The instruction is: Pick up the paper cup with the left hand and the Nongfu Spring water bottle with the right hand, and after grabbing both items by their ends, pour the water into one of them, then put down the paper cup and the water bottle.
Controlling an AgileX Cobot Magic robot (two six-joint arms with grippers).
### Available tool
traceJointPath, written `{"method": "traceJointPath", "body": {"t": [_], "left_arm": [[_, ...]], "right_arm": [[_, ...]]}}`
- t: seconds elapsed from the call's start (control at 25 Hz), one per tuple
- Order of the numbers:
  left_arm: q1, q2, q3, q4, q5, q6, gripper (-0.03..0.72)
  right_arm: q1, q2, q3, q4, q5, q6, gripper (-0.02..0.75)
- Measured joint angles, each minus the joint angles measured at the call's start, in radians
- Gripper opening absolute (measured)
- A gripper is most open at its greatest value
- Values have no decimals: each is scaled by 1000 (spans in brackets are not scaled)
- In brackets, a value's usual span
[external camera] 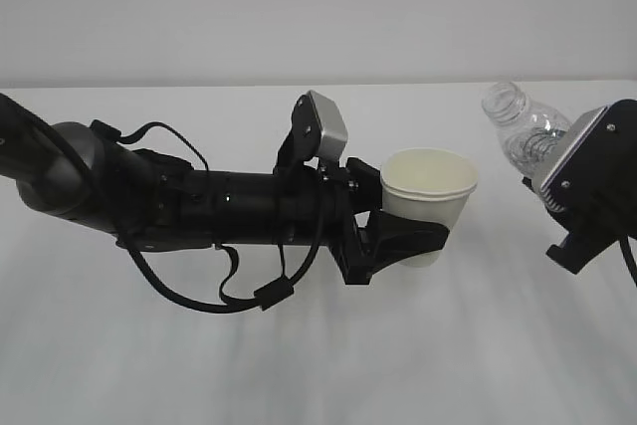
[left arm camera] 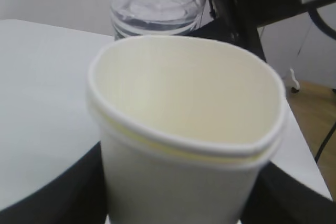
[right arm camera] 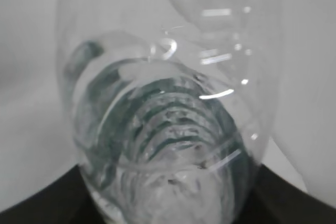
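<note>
Flat, even room light, a bit washed out

The white table [external camera: 299, 365] shows only faint, soft shadows under the left hand [external camera: 403, 236]; both wrist views are soft, the paper cup [left arm camera: 184, 129] blurred up close and the Nongfu Spring water bottle [right arm camera: 173, 129] hazy, with small bright glints on its plastic and dark corners below

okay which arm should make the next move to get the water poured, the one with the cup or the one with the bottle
The right. Its gripper holds the bottle, already tilted with its open mouth toward the cup but still off to the side. The left gripper holds the cup upright, open and seemingly empty, so it need only hold steady.
</note>
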Motion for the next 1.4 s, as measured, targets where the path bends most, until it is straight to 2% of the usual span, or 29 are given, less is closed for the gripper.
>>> {"method": "traceJointPath", "body": {"t": [1.4], "left_arm": [[0,1,0,10,8,-14,474]], "right_arm": [[0,0,2,4,-98,-342,412]]}}
